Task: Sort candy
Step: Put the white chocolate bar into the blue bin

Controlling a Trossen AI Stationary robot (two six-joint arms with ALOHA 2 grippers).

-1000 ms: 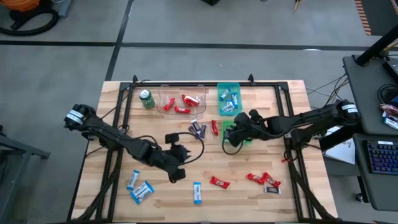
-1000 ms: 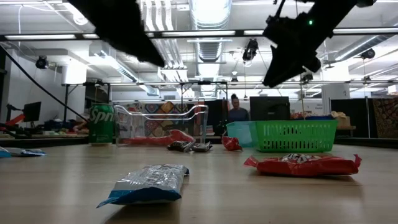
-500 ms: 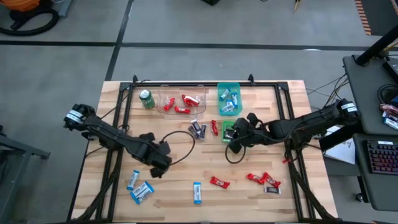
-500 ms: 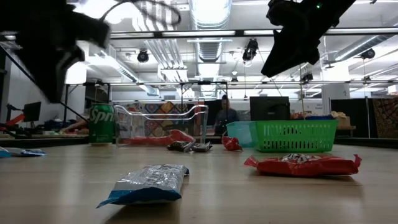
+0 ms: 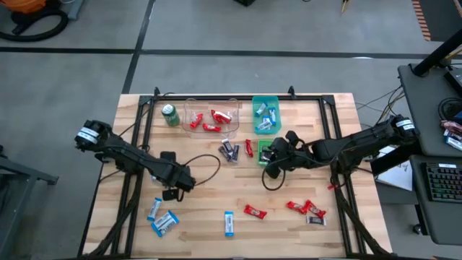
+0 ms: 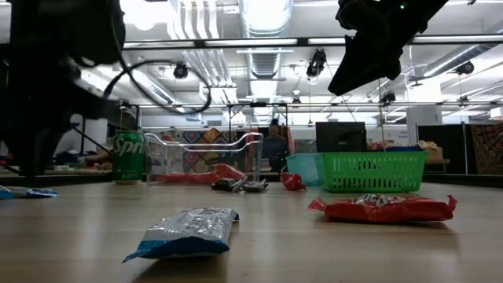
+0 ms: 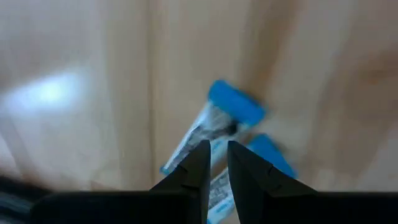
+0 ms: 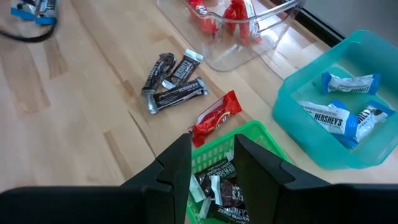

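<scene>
left jaws: hanging over two light blue bars (image 7: 233, 109) near the tabletop's (image 5: 325, 144) front-left, only a thin slit apart, nothing in them
right jaws: parted and empty, right above the green basket (image 8: 256, 134)
dark bars (image 8: 219, 190): some in that basket, three loose beside it
red bars (image 5: 254, 211): some in the clear tray (image 5: 189, 108), others scattered up front
teal bin (image 8: 292, 93): more blue ones
</scene>
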